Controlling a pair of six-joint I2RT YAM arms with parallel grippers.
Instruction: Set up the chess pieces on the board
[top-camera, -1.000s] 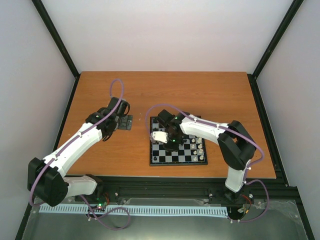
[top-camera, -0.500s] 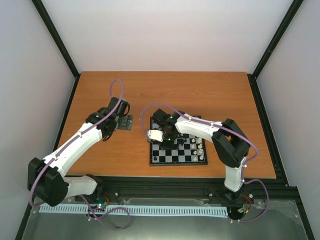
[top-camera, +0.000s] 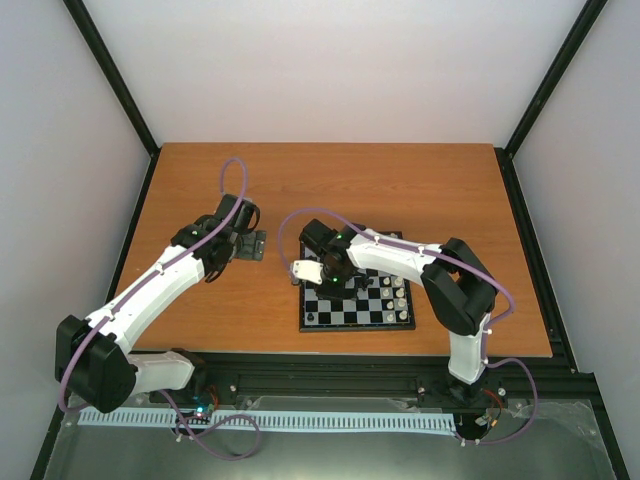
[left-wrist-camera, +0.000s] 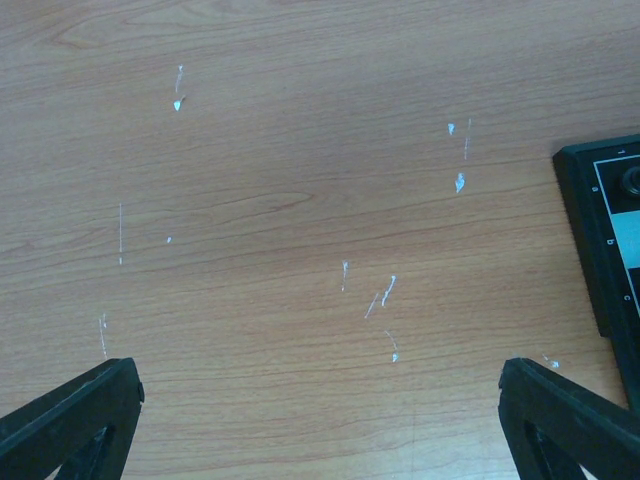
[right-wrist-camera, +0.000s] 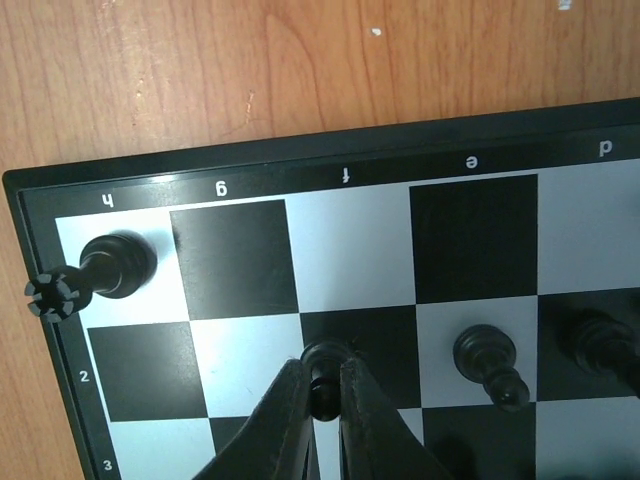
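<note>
The board (top-camera: 352, 318) lies in front of the right arm, and its corner (left-wrist-camera: 600, 215) shows at the right edge of the left wrist view. My right gripper (right-wrist-camera: 322, 372) is shut on a black pawn (right-wrist-camera: 325, 352) over the dark square under the letter f. I cannot tell whether the pawn touches the board (right-wrist-camera: 240, 160). A black rook (right-wrist-camera: 104, 268) stands on the corner square, and another black pawn (right-wrist-camera: 487, 358) stands to the right. White pieces (top-camera: 400, 295) stand along the board's right side. My left gripper (left-wrist-camera: 320, 378) hangs open over bare wood.
The wooden table (top-camera: 420, 190) stretches behind and beside the board. Black frame rails (top-camera: 530, 250) run along its left and right edges. A further black piece (right-wrist-camera: 603, 345) stands at the right edge of the right wrist view.
My right gripper has moved left across the board toward its left side, still shut on the black pawn. The left arm has not moved.
</note>
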